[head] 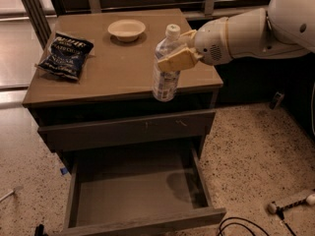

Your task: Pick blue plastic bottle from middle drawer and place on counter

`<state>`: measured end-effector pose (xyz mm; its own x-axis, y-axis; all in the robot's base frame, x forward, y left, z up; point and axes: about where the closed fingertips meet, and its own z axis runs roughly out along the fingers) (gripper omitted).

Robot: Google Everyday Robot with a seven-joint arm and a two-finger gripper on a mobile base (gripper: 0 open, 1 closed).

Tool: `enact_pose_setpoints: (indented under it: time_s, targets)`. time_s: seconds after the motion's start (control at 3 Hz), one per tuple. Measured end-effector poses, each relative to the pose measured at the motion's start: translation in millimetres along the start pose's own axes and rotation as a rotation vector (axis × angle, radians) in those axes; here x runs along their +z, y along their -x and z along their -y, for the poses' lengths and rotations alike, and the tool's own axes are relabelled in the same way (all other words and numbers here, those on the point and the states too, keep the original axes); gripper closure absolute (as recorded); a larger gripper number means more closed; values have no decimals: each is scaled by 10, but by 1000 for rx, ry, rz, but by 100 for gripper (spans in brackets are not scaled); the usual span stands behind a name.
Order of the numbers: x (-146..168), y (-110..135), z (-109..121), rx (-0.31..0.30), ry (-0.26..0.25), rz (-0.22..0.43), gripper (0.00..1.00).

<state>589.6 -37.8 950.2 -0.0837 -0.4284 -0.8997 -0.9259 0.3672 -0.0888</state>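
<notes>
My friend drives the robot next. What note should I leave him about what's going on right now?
The gripper is shut on the blue plastic bottle, holding it upright by its upper half over the front edge of the counter.
The middle drawer is pulled open with nothing in it.
A chip bag and a small bowl sit farther back on the counter.
Done: bottle out of the drawer and lifted.
Left: it looks not yet set down, so lower it onto bare counter, open the gripper, back the arm away.
</notes>
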Motion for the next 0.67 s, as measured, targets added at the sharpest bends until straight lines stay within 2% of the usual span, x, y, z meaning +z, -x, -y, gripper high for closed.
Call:
enact_pose_setpoints:
  time_s: [0.33, 0.67]
  targets:
    - [72, 234, 401, 1, -6, -8, 100]
    - [206, 366, 676, -3, 14, -35, 100]
